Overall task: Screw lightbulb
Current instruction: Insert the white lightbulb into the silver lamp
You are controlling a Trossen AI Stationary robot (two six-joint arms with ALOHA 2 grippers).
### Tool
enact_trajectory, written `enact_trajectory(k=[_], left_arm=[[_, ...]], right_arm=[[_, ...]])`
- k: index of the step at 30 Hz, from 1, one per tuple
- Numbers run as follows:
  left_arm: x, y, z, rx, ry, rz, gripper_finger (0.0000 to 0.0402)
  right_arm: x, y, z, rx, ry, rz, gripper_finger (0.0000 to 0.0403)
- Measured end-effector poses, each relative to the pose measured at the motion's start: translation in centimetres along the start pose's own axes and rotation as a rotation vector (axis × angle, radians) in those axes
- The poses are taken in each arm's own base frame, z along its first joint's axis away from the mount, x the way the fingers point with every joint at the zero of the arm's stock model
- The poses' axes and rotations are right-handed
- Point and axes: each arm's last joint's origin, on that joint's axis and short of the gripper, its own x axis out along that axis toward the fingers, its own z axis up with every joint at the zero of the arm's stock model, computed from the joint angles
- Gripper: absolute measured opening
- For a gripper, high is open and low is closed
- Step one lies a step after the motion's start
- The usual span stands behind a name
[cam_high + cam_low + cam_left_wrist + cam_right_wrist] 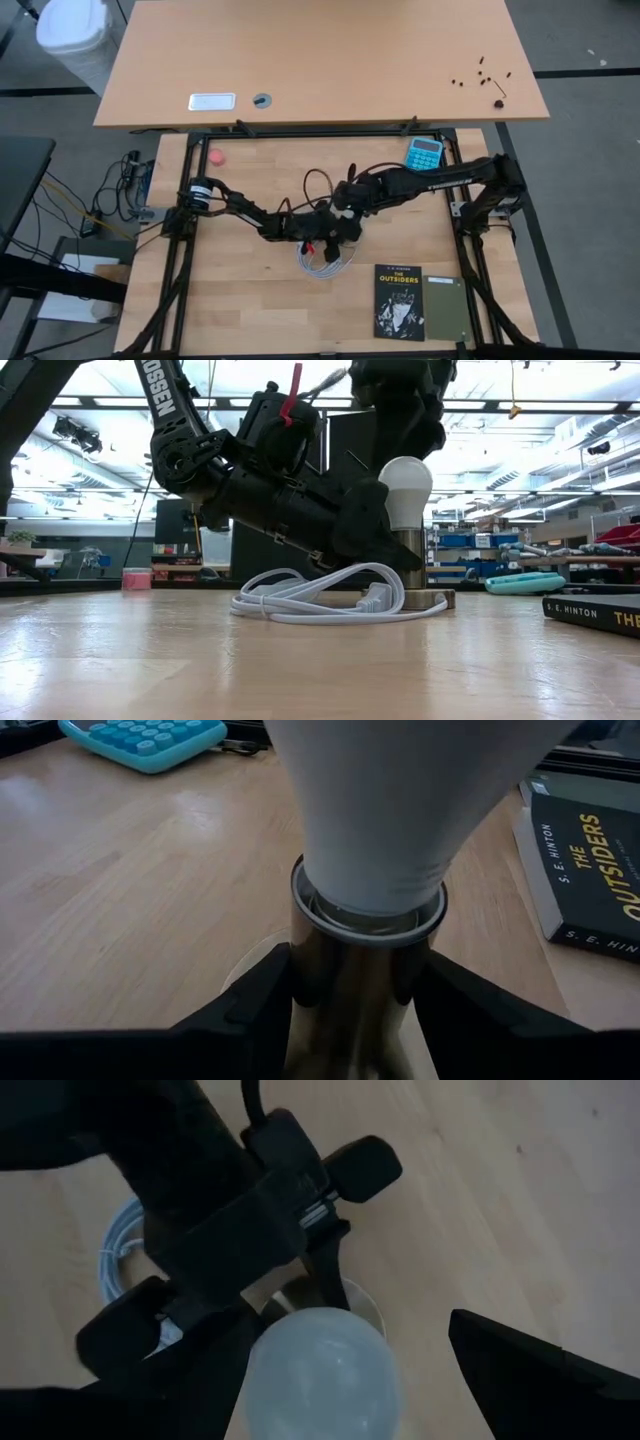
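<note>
The lightbulb stands upright in the metal socket, its white neck sunk inside the socket's rim, and everything else I place from that socket. In the left wrist view the screw base no longer shows above the rim, so I judge the threading well along, perhaps nearly done; whether it is seated tight I cannot tell from here.

My left jaws are clamped on the socket's barrel just below the rim, one finger on each side, pinning it to the worktop so it cannot spin. My right jaws hang directly above the socket, over the bulb's rounded top. They stand spread wide, one finger clear of the glass on the far side, and I see no firm hold on the bulb, so I take them as apart from it and free to grip for another turn.

The coiled white cable lies looped on the worktop beside the socket's foot. The blue calculator sits well beyond the socket and the book lies nearer the front edge, both out of my way.

What is left, as I judge it: any last turns, then letting go with both arms.
</note>
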Motion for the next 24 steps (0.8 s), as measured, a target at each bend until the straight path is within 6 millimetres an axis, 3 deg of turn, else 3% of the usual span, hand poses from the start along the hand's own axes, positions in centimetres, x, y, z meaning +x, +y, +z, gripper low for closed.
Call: enact_trajectory(k=[16,20,24], left_arm=[[0.0,0.0,0.0,0.002,0.003,-0.005,0.0184],[0.0,0.0,0.0,0.003,0.005,-0.013,0.0184],[0.0,-0.1,0.0,0.018,0.008,-0.029,0.0184]], right_arm=[[-5.1,-0.6,-1.5,-0.403,-0.066,0.032,0.0348],[-5.3,-0.8,-2.3,-0.55,0.012,0.012,0.0348],[-4.1,-1.0,-3.0,-0.657,0.147,-0.013,0.0348]])
